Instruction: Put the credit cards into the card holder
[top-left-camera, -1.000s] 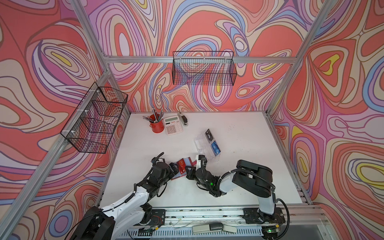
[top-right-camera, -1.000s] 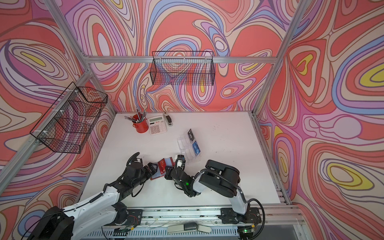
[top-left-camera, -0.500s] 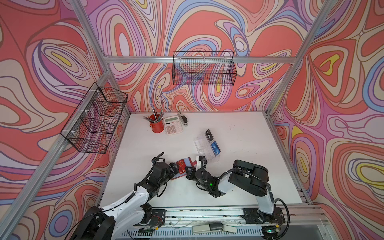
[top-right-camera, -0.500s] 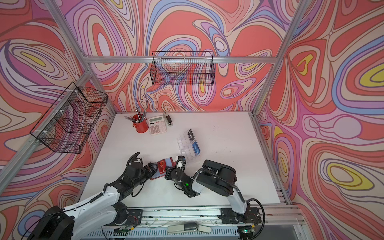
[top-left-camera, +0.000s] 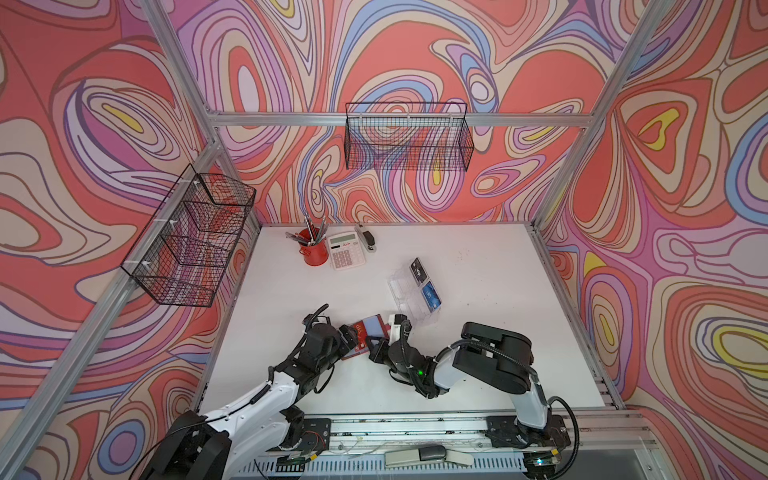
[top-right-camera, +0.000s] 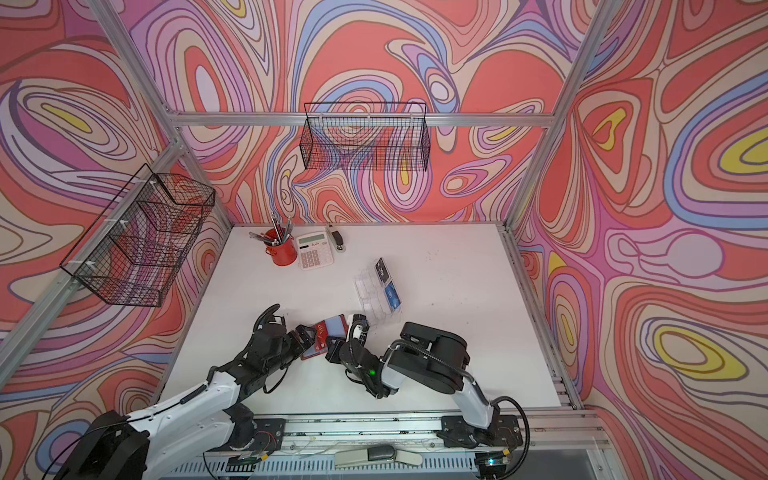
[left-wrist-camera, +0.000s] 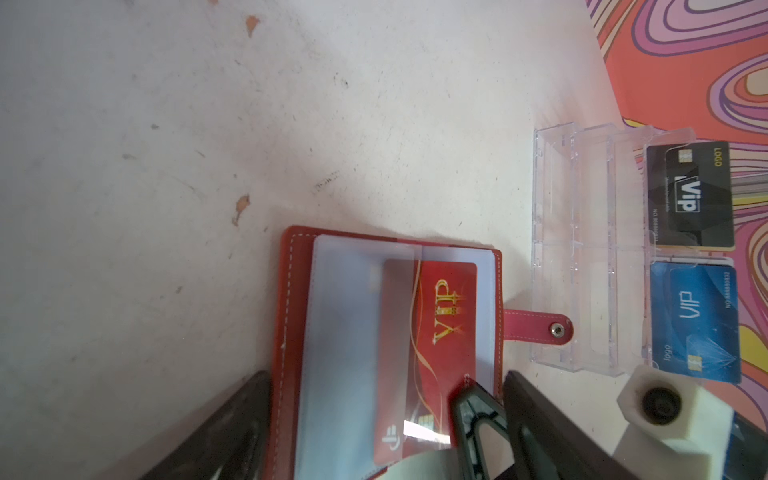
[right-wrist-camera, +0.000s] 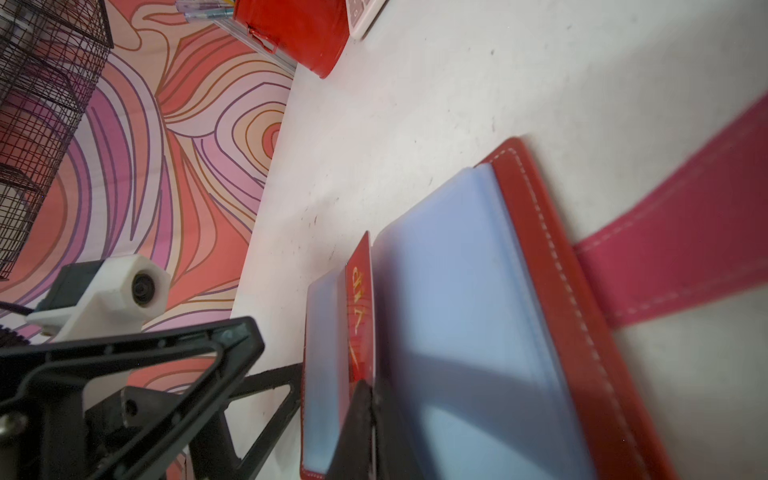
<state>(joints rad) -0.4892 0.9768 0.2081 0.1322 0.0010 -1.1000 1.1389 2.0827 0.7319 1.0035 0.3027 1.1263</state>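
Three credit cards (top-left-camera: 431, 296): one red card (left-wrist-camera: 446, 328) half-sleeved in the one open card holder (left-wrist-camera: 286, 311), front-centre on the table (top-left-camera: 478, 332); one black card (left-wrist-camera: 690, 195), one blue card (left-wrist-camera: 696, 320) in the clear stand (left-wrist-camera: 590, 249). Left gripper (top-left-camera: 348, 337) spread wide, empty; right gripper (right-wrist-camera: 365, 415) pinched on red card.

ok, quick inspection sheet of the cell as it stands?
surface: white table, scuffed and speckled.
job's things: holder lies open; red card partway in a sleeve; black card and blue card in the clear stand.
clutter: pen cup, calculator, stapler at the back.
grippers: left gripper open, astride the holder; right gripper shut on the red card's corner.
cables: black loop at left wrist, hose on right arm.
surroundings: swirl walls, back basket, side basket.
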